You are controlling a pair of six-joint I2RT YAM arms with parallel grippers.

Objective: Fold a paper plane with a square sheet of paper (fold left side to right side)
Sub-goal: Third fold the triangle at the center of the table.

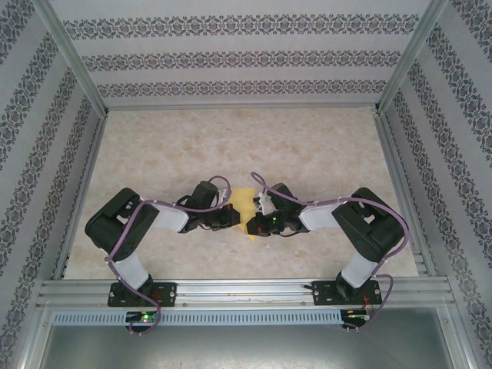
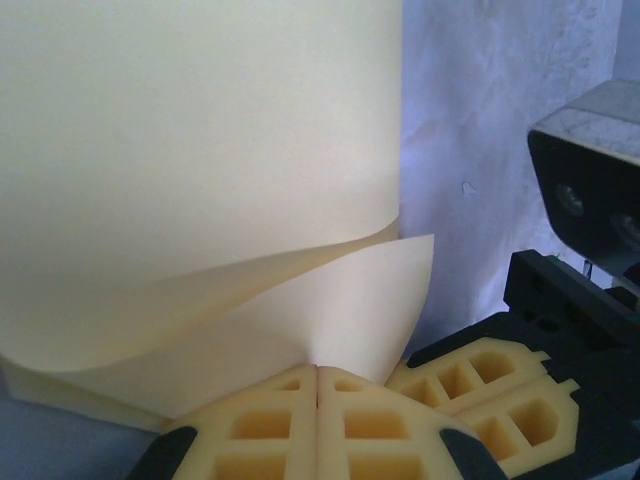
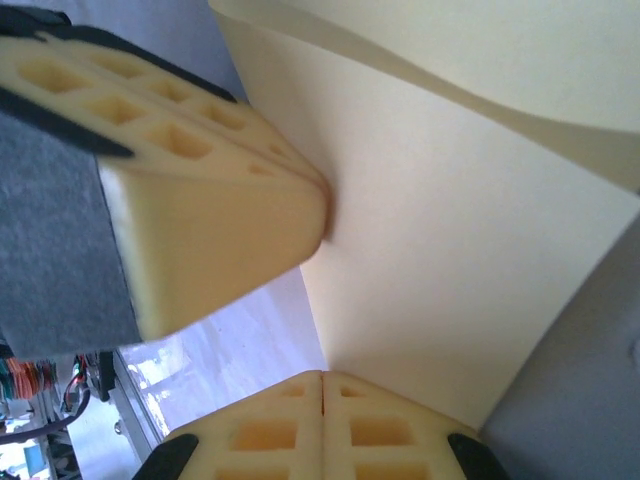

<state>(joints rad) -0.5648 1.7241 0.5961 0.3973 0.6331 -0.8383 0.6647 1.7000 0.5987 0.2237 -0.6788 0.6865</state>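
One square sheet of paper (image 1: 244, 201), one table (image 1: 231, 146), two arms (image 1: 146, 223) (image 1: 361, 223).

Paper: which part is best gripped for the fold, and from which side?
Probably the curled flap of the paper, at its free edge, coming in low from the side. That edge stands off the table, so a finger can slip under it; the flat part gives no hold.

The closed right end effector (image 3: 322, 380) pinches the square sheet of paper (image 3: 450, 250).

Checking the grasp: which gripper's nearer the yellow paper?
Neither: left gripper is shut on the yellow paper from its left, right gripper from its right.
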